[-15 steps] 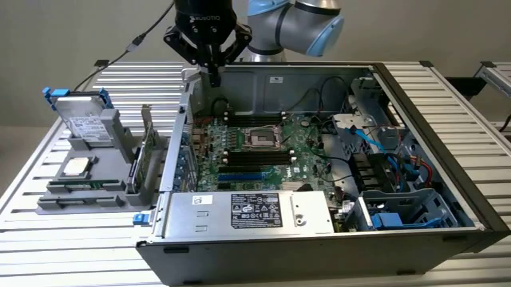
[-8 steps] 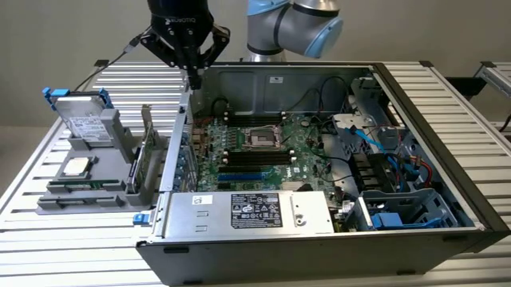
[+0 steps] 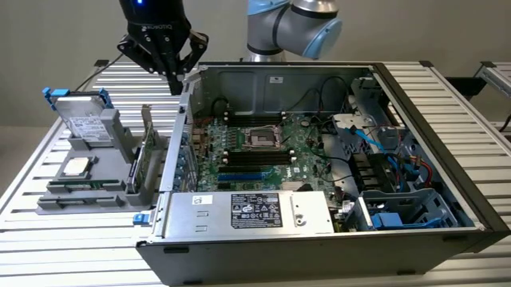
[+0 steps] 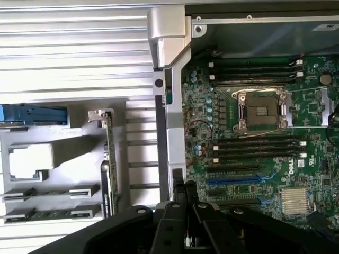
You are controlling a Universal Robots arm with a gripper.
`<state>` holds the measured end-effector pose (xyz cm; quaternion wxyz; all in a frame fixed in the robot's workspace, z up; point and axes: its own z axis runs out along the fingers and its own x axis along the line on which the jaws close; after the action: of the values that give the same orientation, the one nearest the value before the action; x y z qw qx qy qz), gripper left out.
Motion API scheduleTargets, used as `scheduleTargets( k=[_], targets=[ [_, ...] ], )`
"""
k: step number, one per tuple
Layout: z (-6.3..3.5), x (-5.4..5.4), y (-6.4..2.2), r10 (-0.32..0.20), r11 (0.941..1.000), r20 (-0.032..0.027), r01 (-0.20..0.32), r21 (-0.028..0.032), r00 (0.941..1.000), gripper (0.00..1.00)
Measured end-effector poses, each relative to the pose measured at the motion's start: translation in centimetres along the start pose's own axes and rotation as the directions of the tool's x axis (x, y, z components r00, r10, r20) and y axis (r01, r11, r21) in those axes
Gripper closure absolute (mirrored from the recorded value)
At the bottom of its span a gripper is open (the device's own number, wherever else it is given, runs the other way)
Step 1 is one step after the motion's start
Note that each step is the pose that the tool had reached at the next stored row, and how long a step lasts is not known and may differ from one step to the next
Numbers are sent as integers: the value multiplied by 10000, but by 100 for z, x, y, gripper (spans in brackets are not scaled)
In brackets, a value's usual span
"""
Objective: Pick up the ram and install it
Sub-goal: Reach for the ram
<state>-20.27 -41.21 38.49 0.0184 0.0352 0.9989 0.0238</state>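
One ram [image 4: 50, 214] lies in a tray [image 4: 74, 153], apart from the gripper [image 3: 173, 88].

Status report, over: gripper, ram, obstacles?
Gripper shut, empty, above case wall. Ram lying in grey holder. Expansion card upright between ram and case.

Your arm [image 3: 291, 21] held its claw [image 3: 174, 85] pointing straight down, raised high, its fingers [image 4: 179, 194] seemingly pressed together at the tips.
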Motion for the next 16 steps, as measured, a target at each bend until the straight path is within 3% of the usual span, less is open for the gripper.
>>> scheduleTargets(
  k=[16],
  targets=[
    [172, 479, -147, 14, 10000, -326, -12, 75, 9995, 90]
  ],
)
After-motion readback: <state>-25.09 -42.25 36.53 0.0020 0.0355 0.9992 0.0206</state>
